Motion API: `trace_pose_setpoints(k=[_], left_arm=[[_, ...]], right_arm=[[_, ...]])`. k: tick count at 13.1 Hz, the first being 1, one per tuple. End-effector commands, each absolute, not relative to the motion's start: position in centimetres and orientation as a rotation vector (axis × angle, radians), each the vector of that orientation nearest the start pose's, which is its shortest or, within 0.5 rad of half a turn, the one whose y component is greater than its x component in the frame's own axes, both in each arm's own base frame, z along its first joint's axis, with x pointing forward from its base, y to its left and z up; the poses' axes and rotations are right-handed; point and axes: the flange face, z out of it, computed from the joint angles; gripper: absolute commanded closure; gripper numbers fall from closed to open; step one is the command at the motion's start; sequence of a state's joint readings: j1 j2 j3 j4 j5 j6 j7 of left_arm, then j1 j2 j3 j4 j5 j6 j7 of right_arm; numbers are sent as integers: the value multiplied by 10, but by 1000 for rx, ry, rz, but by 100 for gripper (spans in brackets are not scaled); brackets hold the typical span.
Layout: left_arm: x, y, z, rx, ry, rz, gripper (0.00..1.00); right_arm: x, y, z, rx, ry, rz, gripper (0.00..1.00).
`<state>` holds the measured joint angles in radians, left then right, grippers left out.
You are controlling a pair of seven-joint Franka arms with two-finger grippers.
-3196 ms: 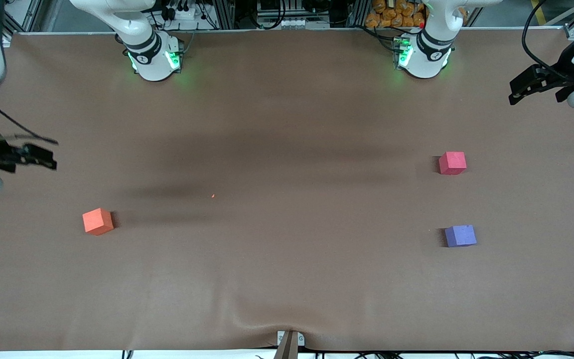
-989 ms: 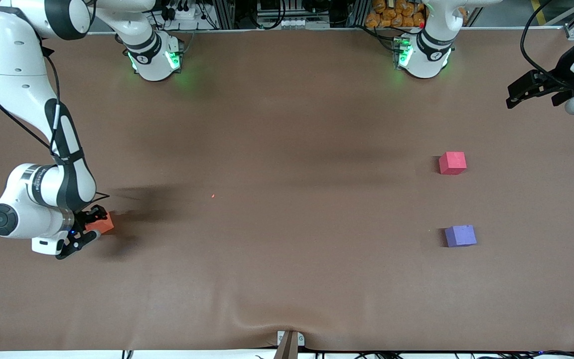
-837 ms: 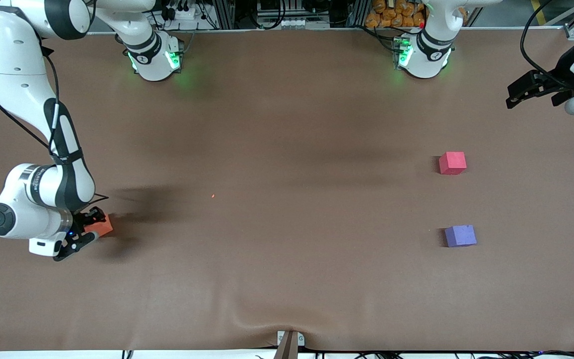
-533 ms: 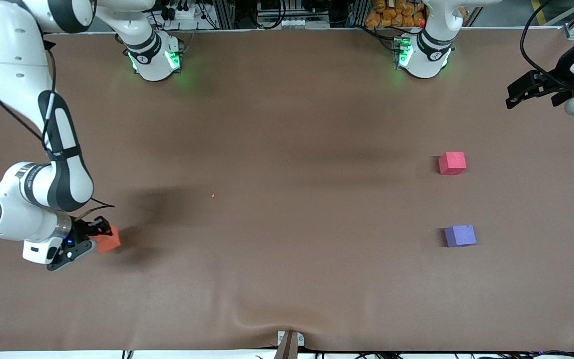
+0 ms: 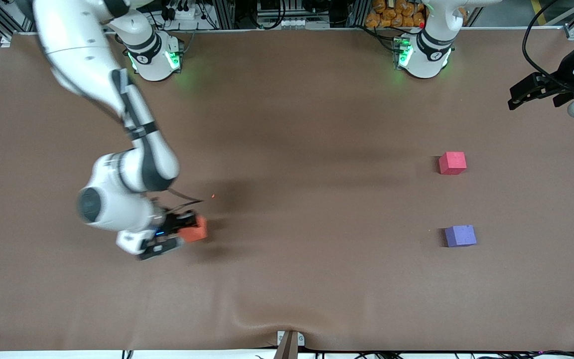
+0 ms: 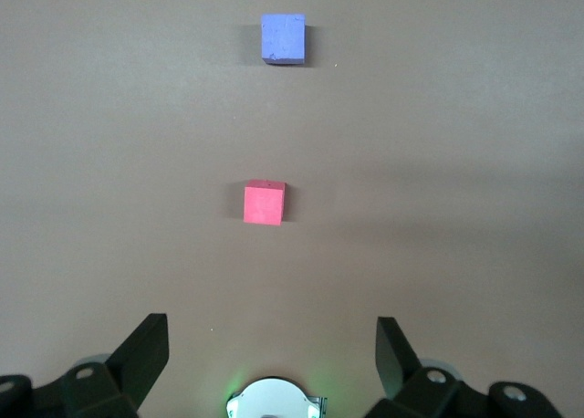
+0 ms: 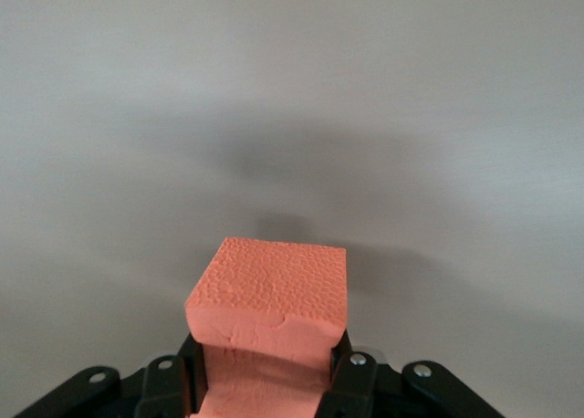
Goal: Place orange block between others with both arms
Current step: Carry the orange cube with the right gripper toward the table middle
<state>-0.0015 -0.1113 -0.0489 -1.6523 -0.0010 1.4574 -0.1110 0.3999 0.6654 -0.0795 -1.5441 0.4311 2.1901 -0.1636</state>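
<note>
The orange block (image 5: 195, 231) hangs just above the brown table (image 5: 317, 279), squeezed between the fingers of my right gripper (image 5: 181, 233), which is shut on it. The right wrist view shows the orange block (image 7: 270, 295) pinched and dented in the right gripper (image 7: 265, 374). The others rest toward the left arm's end: the pinkish-red cube (image 5: 452, 163) and, nearer the front camera, the purple-blue cube (image 5: 460, 236). My left gripper (image 5: 520, 96) waits open in the air over that end of the table. From the left gripper (image 6: 271, 350), the red cube (image 6: 264, 203) and purple cube (image 6: 283, 38) both show.
The two green-lit arm bases (image 5: 155, 57) (image 5: 421, 55) stand along the table's back edge. A tiny orange speck (image 5: 213, 196) lies on the cloth near the held block. A small metal bracket (image 5: 289, 341) sits at the front edge, where the cloth wrinkles.
My right gripper has shut on the orange block, lifted it off the table and carried it toward the middle, in the direction of the left arm's end. The left arm has hardly moved.
</note>
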Motion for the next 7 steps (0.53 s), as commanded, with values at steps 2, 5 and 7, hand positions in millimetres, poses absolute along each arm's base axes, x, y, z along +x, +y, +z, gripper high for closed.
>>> trace_pose_setpoints(k=[2,5,7], left_arm=[[507,-26,637,-3145,-69,136,0],[507,-26,637,-3145,-69,136,0],[506,-26,634,-3144,-69,146,0]], right_arm=[[626,341,258,-2772,-171,18,57],[588,411,244,-2749,-70,18,57],[568,441,228,-2756,6,11,57]])
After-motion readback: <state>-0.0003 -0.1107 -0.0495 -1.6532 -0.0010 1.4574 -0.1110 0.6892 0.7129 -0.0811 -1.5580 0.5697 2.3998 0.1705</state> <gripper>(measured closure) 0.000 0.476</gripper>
